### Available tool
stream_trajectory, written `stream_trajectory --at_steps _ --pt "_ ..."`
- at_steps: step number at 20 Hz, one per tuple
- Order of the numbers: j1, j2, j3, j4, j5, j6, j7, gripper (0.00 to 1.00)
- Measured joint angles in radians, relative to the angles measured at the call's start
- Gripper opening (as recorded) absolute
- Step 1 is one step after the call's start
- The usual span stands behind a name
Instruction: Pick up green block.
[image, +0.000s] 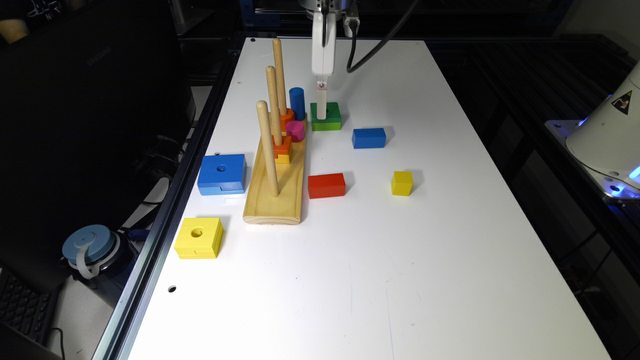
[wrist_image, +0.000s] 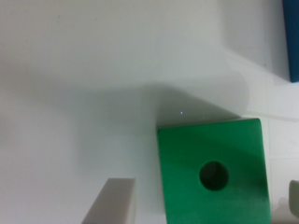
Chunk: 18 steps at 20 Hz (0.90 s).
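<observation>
The green block (image: 330, 123) is a flat square with a round centre hole, lying on the white table (image: 350, 250) just beside the far end of the wooden peg board. My gripper (image: 321, 106) comes straight down onto it from above. In the wrist view the green block (wrist_image: 187, 154) lies between my two fingers, and the gripper (wrist_image: 204, 198) is open. One pale finger (wrist_image: 114, 200) stands a small gap off one side of the block. The other finger (wrist_image: 294, 193) shows as a sliver at the frame edge by the opposite side.
The wooden peg board (image: 277, 192) has three tall pegs and carries orange, yellow and pink pieces, with a blue cylinder (image: 297, 102) behind. Close by lie a blue brick (image: 369, 138), red brick (image: 326, 185), yellow cube (image: 402, 183), blue holed block (image: 222, 173) and yellow holed block (image: 199, 237).
</observation>
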Motion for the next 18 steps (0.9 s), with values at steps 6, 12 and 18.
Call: stream_trajectory --at_steps 6,12,18 --pt "0.0 0.008 0.0 0.002 0.0 0.006 0.0 1.0" --pt "0.0 0.027 0.0 0.004 0.0 0.024 0.0 1.0" --pt "0.0 0.043 0.0 0.005 0.0 0.036 0.0 1.0"
